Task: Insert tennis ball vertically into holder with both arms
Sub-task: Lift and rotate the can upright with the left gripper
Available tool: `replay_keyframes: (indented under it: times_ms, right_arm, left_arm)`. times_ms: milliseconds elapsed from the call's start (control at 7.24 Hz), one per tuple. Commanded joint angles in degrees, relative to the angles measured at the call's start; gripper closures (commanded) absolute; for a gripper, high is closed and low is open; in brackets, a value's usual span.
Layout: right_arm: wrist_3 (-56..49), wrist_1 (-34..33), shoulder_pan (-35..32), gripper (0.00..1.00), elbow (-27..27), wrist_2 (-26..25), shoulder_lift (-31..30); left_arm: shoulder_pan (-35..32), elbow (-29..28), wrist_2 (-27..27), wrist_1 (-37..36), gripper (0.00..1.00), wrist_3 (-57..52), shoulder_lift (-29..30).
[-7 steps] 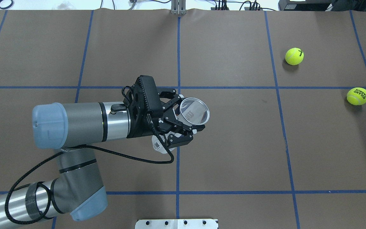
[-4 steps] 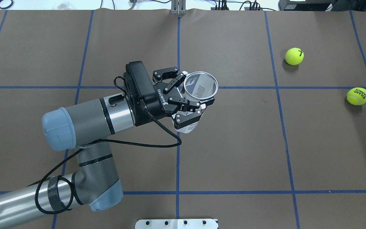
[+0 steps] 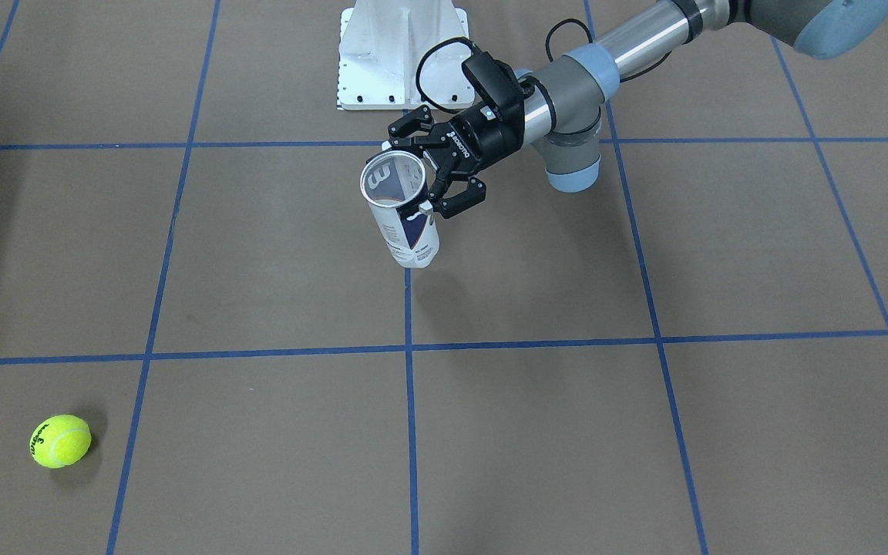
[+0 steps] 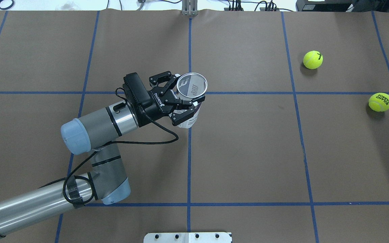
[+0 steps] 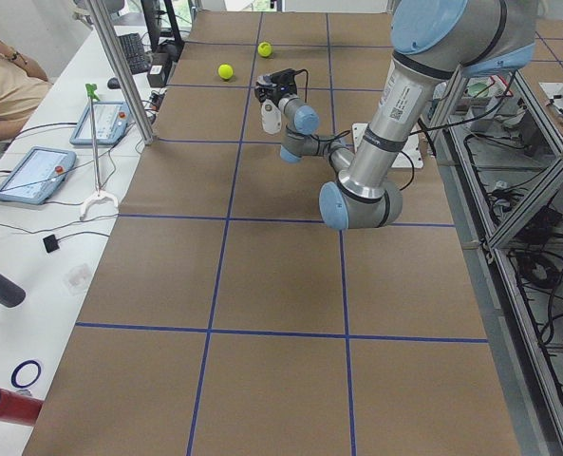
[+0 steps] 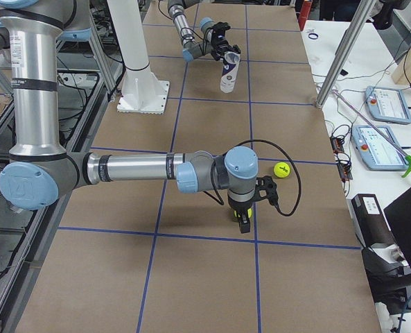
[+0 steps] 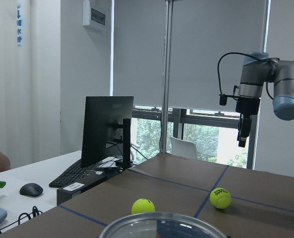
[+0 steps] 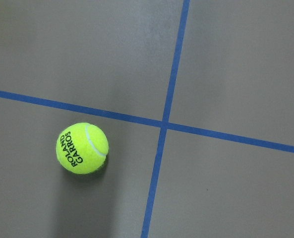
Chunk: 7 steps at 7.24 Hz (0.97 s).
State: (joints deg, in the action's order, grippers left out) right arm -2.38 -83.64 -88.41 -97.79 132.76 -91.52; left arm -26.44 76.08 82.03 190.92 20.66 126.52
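can [image 4: 192, 84]: roughly upright, mouth up, held off the bench [image 4: 248, 152] near its middle; the front view shows its white and navy label side-on. left pincer [image 4: 183, 97]: closed on the can just below the rim. lettered ball [image 4: 380, 102] and second ball [image 4: 312, 59]: on the bench, well apart from the can. right pincer [image 6: 242, 220]: outside the overhead view; the right-side view shows it high over the lettered ball; how far open, cannot tell.

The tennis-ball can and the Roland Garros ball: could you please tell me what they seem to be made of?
The tennis-ball can: clear glossy plastic, the label showing through its wall; rim likely silver metal. The Roland Garros ball: matte yellow-green felt, fuzzy-looking, with a pale seam.
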Motion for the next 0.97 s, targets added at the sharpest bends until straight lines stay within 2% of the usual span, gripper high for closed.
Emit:
replay_keyframes:
  times_ms: [0, 276, 829]
  right_arm:
    - [0.63, 0.06, 0.95, 0.01, -0.99, -0.05, 1.42]
    - [14.95, 1.89, 6.72, 0.01, -0.9, -0.39, 3.01]
    - [27.31, 21.37, 12.28, 0.01, 7.16, -1.1, 2.04]
  left_arm:
    - [0.07, -4.79, -0.03, 3.66, 0.32, 0.0, 0.04]
    - [0.07, -4.89, -0.03, 3.67, 0.32, 0.0, 0.13]
    - [0.07, -4.8, 0.06, 3.67, 0.32, 0.08, 0.48]
